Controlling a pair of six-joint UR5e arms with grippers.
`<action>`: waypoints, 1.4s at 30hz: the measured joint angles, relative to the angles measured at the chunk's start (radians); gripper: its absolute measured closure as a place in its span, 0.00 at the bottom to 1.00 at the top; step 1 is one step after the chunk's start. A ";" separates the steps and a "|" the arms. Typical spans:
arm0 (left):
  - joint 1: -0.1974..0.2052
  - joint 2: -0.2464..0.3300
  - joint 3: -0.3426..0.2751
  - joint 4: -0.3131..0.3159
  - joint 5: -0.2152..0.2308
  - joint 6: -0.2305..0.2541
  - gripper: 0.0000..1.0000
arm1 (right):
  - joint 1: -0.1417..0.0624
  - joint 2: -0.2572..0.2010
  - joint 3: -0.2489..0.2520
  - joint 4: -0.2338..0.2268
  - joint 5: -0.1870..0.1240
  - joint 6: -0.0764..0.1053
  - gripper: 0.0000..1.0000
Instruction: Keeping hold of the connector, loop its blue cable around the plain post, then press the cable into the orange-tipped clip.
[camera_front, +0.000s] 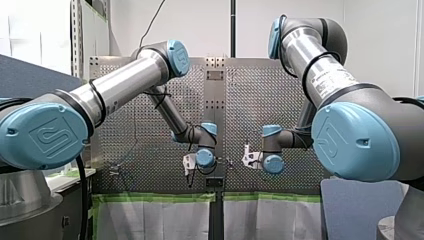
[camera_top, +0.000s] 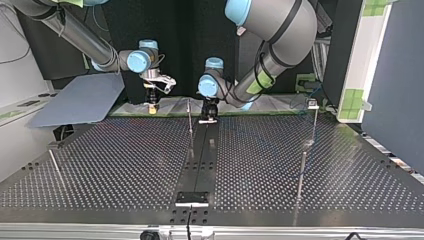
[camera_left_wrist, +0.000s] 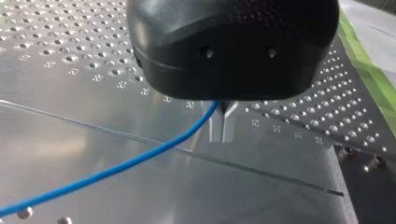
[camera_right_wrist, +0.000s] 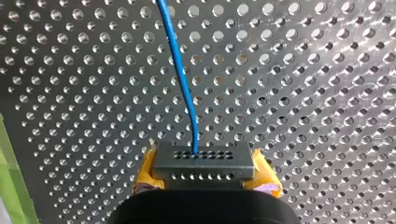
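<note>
Between the yellow pads of the right gripper the connector is clamped, its blue cable leading ahead; the left gripper pinches that cable. Loop with steady, gentle tension.

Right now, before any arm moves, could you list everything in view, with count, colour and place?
table: one, silver, under both arms.
connector: one, black, between the pads of my right gripper.
cable: one, blue, leaves the connector; also at my left gripper.
posts: at least three, metal, standing on the table.
plate: one, black, table's middle, top view's near edge.
tape: green, along the table's edge.
my left gripper: one, black, shut on the cable.
my right gripper: one, yellow pads, shut on the connector.
</note>
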 joint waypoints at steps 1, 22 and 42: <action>0.001 0.000 0.000 0.000 0.000 0.000 0.89 | 0.000 0.000 -0.001 0.003 0.000 0.000 1.00; -0.003 0.000 -0.003 -0.112 -0.097 0.069 0.00 | -0.009 -0.001 -0.005 0.042 -0.008 -0.008 1.00; -0.045 0.086 -0.133 -0.096 -0.078 0.104 0.00 | -0.011 -0.003 -0.012 0.115 -0.009 -0.036 1.00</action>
